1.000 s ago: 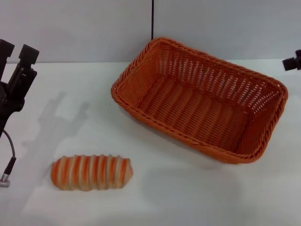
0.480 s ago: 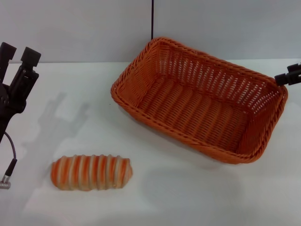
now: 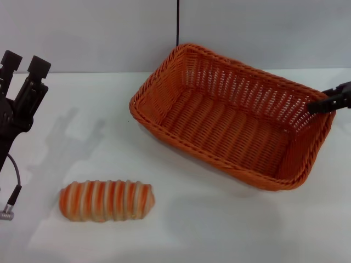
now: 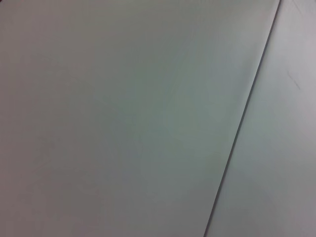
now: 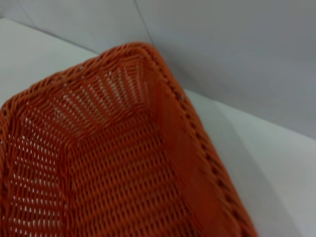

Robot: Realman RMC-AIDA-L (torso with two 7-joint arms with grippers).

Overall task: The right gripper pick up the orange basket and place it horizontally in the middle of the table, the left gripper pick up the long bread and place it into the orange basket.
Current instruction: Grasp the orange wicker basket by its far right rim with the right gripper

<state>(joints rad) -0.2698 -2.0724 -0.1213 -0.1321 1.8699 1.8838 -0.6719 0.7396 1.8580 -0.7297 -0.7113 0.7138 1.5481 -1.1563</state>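
Orange wicker is filling my right wrist view as my right gripper (image 3: 329,102), which a second ago was hanging clear of the basket (image 3: 230,118), is reaching in over its right rim, so the pick-up is starting; the fingers are partly open. Left of the basket my left gripper (image 3: 24,64) is waiting, spread wide, above bare table (image 3: 181,224), with the bread (image 3: 107,200) lying near the basket's front-left, well apart from it.

— What do we see beyond the white surface?
— A grey wall (image 3: 98,33) along twelve o'clock, with a thin dark vertical line (image 3: 177,22) running down it near the middle.
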